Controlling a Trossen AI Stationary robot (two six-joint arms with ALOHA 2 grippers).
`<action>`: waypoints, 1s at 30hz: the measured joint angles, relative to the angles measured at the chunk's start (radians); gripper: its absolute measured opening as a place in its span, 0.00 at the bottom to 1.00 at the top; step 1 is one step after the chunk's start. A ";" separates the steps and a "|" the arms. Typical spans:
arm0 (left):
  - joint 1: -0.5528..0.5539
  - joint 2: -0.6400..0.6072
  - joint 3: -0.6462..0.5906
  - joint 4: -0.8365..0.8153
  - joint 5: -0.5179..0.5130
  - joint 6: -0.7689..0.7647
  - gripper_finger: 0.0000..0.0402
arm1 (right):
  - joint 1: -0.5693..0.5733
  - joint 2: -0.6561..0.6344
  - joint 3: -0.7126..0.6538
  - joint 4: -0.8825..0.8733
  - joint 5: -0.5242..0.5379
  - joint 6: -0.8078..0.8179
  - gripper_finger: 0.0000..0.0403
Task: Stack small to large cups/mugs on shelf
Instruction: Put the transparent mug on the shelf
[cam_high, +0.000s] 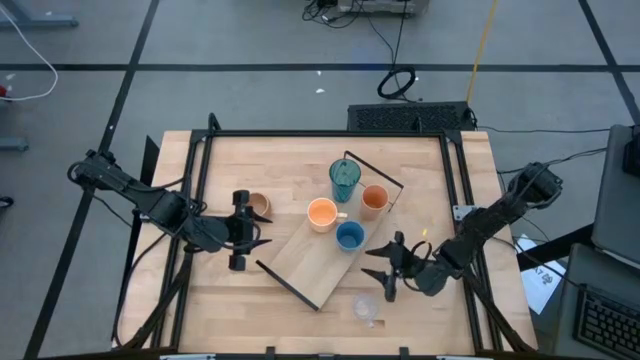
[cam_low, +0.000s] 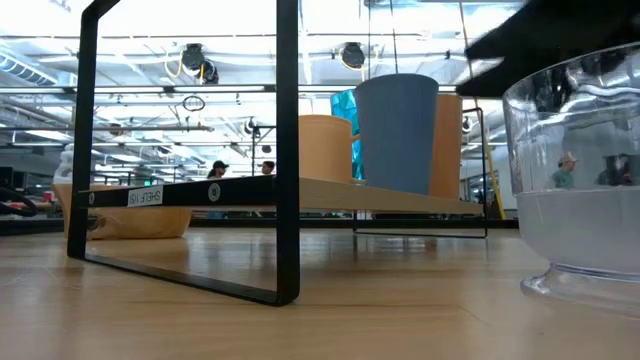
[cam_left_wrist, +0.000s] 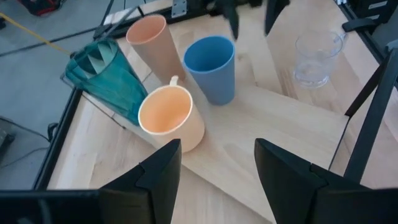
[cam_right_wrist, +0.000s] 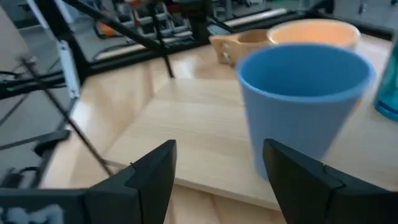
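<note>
The shelf (cam_high: 305, 262), a light-wood board with black rails, lies slantwise on the table. On it stand the teal tumbler (cam_high: 344, 179), an orange cup (cam_high: 374, 200), an orange handled mug (cam_high: 322, 214) and the blue cup (cam_high: 350, 236). The tan mug (cam_high: 259, 205) stands on the table left of the shelf. The clear cup (cam_high: 366, 309) stands on the table near the front edge. My left gripper (cam_high: 262, 231) is open and empty, just left of the shelf, beside the tan mug. My right gripper (cam_high: 378, 264) is open and empty, right of the shelf, facing the blue cup (cam_right_wrist: 305, 106).
Black frame rails run along the table's left and right sides (cam_high: 196, 200). The shelf's black end rail (cam_low: 285, 150) stands upright near the front. The clear cup (cam_low: 580, 180) is close to my right gripper. Bare tabletop lies at the front left (cam_high: 230, 310).
</note>
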 joint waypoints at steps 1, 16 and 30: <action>0.000 0.000 0.000 -0.012 0.000 -0.009 0.51 | 0.011 -0.005 0.011 -0.005 0.011 -0.015 0.57; -0.044 0.001 0.000 -0.156 -0.001 -0.210 0.51 | 0.048 -0.016 0.247 -0.204 0.050 -0.152 0.57; -0.118 0.001 -0.014 -0.153 -0.126 -0.254 0.51 | 0.059 -0.002 0.518 -0.607 -0.086 -0.012 0.57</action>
